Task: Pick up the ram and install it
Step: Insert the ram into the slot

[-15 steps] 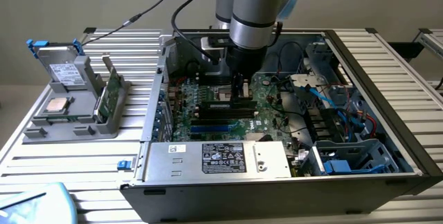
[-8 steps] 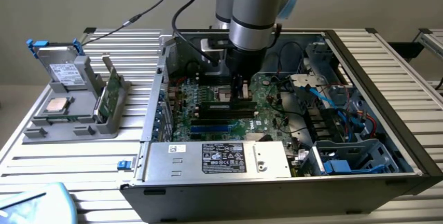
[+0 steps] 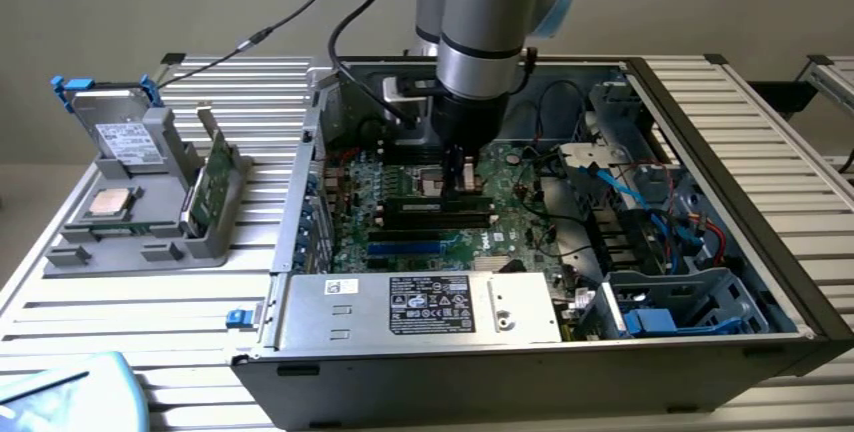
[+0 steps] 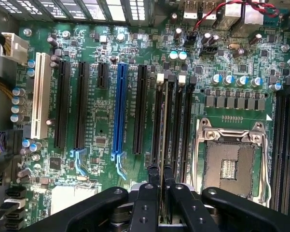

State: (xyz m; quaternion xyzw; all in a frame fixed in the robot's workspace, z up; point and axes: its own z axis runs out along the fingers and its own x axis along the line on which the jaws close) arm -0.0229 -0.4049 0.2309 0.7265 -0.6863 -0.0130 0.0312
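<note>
My gripper [image 3: 462, 184] reaches down into the open computer case, right above the motherboard [image 4: 101, 130]. In the wrist view its two black fingers [image 4: 153, 175] stand close together, shut on the ram [image 4: 163, 121]. The ram is seen edge-on as a thin pale strip. It runs lengthwise along one of the black memory slots [image 4: 172, 125] beside the empty processor socket [image 4: 229, 162]. I cannot tell whether the ram sits in the slot or hangs just above it.
The case walls [image 3: 300, 182], cables [image 3: 627, 187] and the power supply [image 3: 420, 307] surround the arm. At the exterior view's left, a grey holder [image 3: 80, 252] carries a drive [image 3: 123, 137], a square silver chip [image 3: 110, 202] and an upright green board [image 3: 207, 184].
</note>
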